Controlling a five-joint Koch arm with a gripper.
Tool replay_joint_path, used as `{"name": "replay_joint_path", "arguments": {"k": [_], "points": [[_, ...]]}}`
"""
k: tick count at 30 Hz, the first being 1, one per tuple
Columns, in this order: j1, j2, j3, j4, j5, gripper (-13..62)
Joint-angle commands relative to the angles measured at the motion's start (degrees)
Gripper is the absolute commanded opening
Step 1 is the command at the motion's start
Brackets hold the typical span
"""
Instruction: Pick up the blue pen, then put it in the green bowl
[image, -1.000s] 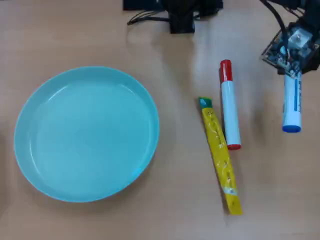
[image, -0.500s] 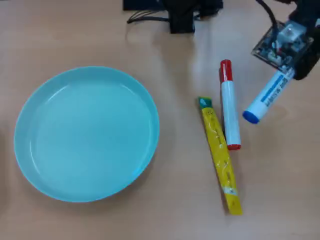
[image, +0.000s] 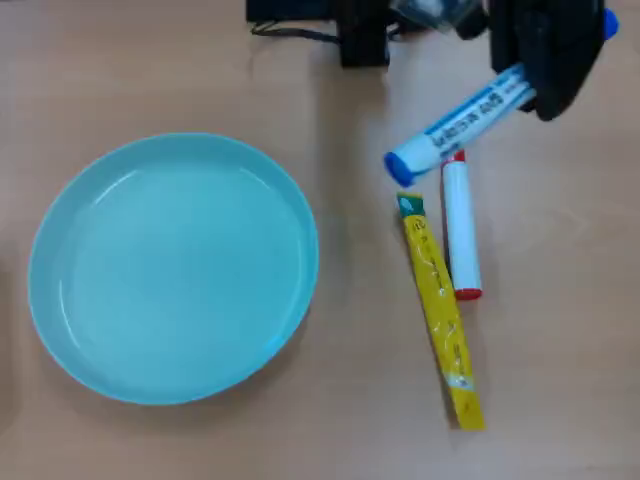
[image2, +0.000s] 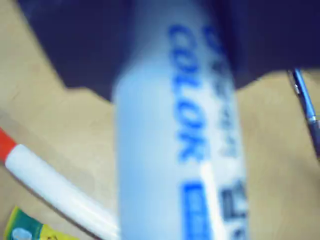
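The blue pen (image: 455, 127) is a white marker with blue print and a blue cap. It lies slanted at the upper right of the overhead view, cap end up-right. My black gripper (image: 540, 85) is shut on its upper half. In the wrist view the pen (image2: 175, 150) fills the middle, blurred, running out from under the dark gripper body. The green bowl (image: 172, 267) is a wide, shallow pale turquoise dish at the left, empty, well apart from the pen.
A white marker with red ends (image: 461, 227) lies just below the blue pen's lower end; it also shows in the wrist view (image2: 55, 187). A yellow sachet (image: 441, 310) lies beside it. The arm's dark base and cables (image: 340, 25) sit at the top edge.
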Motion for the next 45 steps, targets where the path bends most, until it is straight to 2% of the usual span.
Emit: {"name": "replay_joint_path", "arguments": {"k": [1,17,25,35,41,45], "points": [[2.55,5.45,-5.71,1.14,0.09,-6.4],[31.46,8.0,-5.36,-3.87,-0.79,-6.4],[46.93,7.12,-0.35,-13.36,-0.18,-6.4],[57.83,-6.86,2.9,-28.92,0.09,-6.4],[64.16,-16.87,2.99,-29.44,0.09,-6.4],[65.39,-19.16,3.16,-29.09,0.0,-6.2]]}}
